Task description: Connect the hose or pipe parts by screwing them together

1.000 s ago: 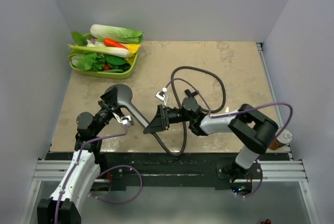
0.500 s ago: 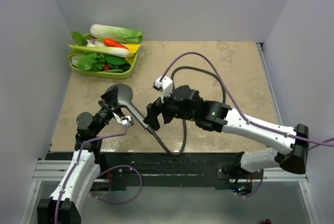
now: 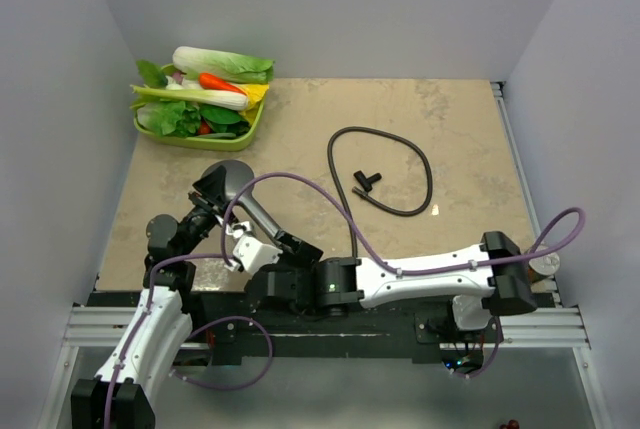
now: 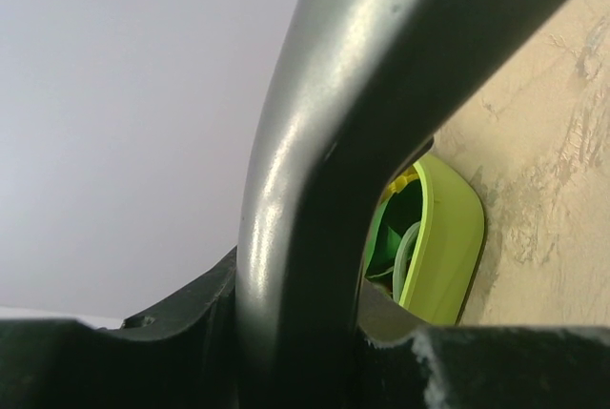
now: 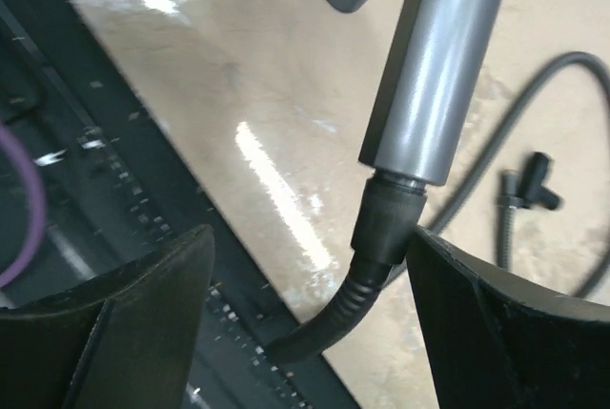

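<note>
1. Holding firm on the left: the left gripper (image 3: 225, 214) is clamped on the neck of the dark grey hand shower head with a round face and short handle (image 3: 228, 181), at the near left of the beige stone-patterned table (image 3: 450, 119).
2. Up close in the left wrist view, the curved dark neck fills the frame, wedged between the black fingers at the bottom edge.
3. The shower head sits with its round face toward the far side, and its handle slants down toward the near edge.
4. Over to the right arm: it stretches leftward along the near edge, with the right gripper (image 5: 310, 247) under the end of the handle.
5. Its jaws stand apart, one black finger (image 5: 124, 323) on each side, gripping nothing.
6. Between them is the dark ribbed end nut (image 5: 389, 223), snug against the end of the grey handle.
7. From that nut the long thin dark flexible hose (image 3: 420, 164) curves down toward the table's near edge.
8. Farther out, it lies in a loose loop mid-table.
9. A small black T-shaped piece (image 3: 367, 181) lies inside that loop, beside the hose's free end.
10. A purple robot cable (image 3: 300, 181) arcs over the handle.
11. A lime-green plastic tray (image 3: 215, 141) heaped with toy vegetables sits in the far left corner, well apart from the action.
</note>
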`<state>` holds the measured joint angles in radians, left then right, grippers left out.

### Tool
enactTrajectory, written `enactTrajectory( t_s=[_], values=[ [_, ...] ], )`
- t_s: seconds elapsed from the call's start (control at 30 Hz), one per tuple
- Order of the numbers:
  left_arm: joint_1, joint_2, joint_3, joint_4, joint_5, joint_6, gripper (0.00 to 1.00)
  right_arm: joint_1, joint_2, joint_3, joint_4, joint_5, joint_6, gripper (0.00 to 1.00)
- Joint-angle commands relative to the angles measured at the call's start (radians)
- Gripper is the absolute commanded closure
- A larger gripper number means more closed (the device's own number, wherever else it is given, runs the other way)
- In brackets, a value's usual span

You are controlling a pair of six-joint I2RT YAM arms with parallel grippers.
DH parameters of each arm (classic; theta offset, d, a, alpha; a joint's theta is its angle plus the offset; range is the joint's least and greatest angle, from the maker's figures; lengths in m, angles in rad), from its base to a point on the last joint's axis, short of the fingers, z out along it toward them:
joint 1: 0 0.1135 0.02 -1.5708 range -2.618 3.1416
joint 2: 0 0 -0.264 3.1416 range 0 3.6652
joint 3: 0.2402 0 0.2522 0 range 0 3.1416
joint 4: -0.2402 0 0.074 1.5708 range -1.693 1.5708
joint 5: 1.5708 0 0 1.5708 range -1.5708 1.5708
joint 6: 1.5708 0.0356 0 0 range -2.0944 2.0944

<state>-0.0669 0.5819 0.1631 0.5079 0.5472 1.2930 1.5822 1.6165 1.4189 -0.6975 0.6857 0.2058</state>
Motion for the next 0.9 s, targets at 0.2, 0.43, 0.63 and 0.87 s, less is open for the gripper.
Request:
enactTrajectory(
  t_s=[0.2,0.43,0.63,0.87],
  values=[
    [-0.004,-0.022,0.023,0.083,0.023,-0.032,1.00,0.033,0.115,0.101,-0.042,0.299,-0.052,0.31],
    [-0.004,-0.025,0.021,0.084,0.023,-0.032,1.00,0.033,0.083,0.058,0.029,0.252,-0.075,0.78],
    [-0.004,-0.028,0.024,0.086,0.025,-0.037,1.00,0.013,0.027,0.028,0.062,0.142,-0.048,0.99],
    [-0.004,-0.036,0.024,0.083,0.026,-0.038,1.00,-0.186,-0.205,-0.156,0.338,-0.407,0.052,1.00]
  ],
)
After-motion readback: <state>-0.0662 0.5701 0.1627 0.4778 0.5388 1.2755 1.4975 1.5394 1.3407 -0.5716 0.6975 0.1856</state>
